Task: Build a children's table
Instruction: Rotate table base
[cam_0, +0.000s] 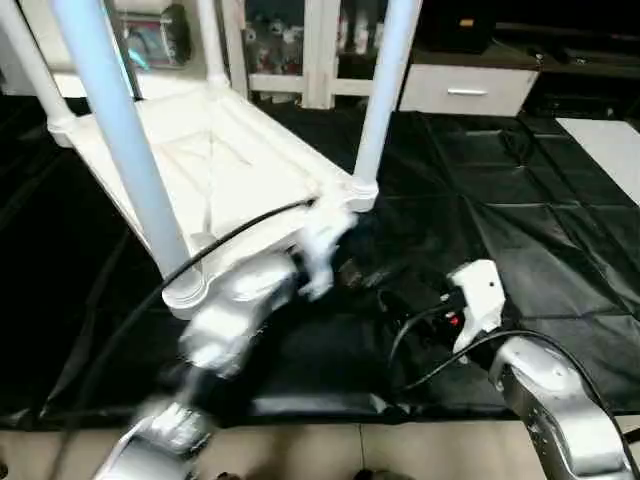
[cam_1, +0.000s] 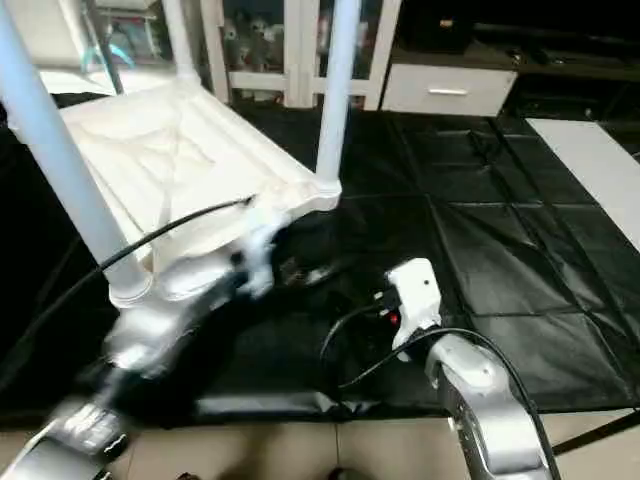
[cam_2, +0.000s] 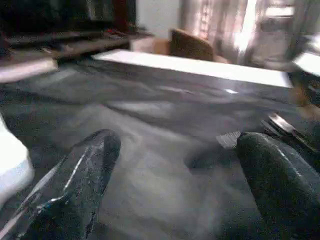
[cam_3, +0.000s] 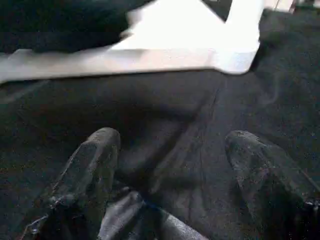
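Children's table (cam_0: 235, 165) is lying upside down on the black floor mat (cam_0: 520, 230), its X-ribbed underside facing up and four white tube legs, including the near one (cam_0: 125, 140) and the right one (cam_0: 383, 95), standing upright in the corner sockets. Left gripper (cam_2: 172, 165) is hanging beside the near edge of the top with its fingers spread wide and nothing between them, while the right gripper (cam_3: 167, 155) is hovering low over the mat, likewise parted and empty. Judging from this, assembly is looking essentially complete, with only turning the table onto its legs seemingly remaining.
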